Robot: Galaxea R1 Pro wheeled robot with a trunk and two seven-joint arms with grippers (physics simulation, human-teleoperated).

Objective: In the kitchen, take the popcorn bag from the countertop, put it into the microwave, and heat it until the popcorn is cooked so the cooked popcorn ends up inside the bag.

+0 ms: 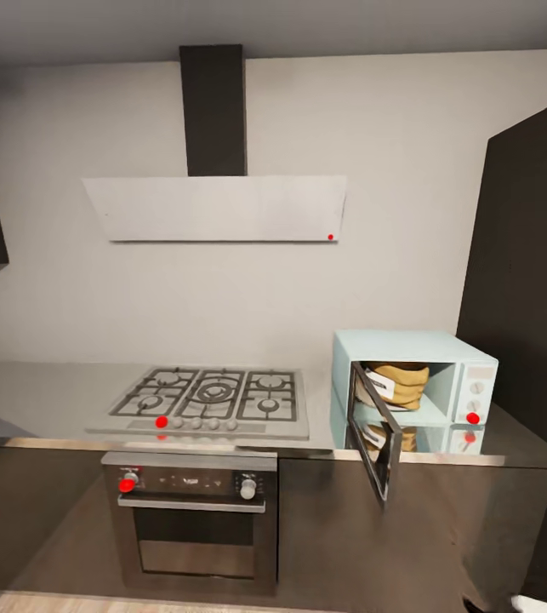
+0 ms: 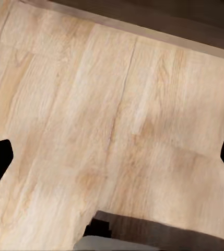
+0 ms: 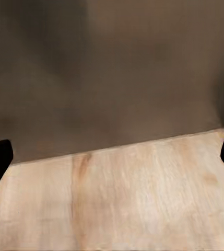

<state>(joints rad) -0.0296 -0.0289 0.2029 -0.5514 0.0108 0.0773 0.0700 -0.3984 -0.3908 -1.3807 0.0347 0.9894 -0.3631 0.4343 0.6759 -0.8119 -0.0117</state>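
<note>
Tan popcorn bag [image 1: 399,383] inside microwave [image 1: 418,353] (door ajar).

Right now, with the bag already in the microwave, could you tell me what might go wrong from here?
1. The microwave door hangs open, swung out past the countertop edge; an arm reaching in could knock it, and heating probably cannot start until it shuts.
2. The popcorn bag sits near the cavity's front, so the closing door might catch it.
3. Both grippers, open, point at the floor, so closing means a long reach up.
</note>
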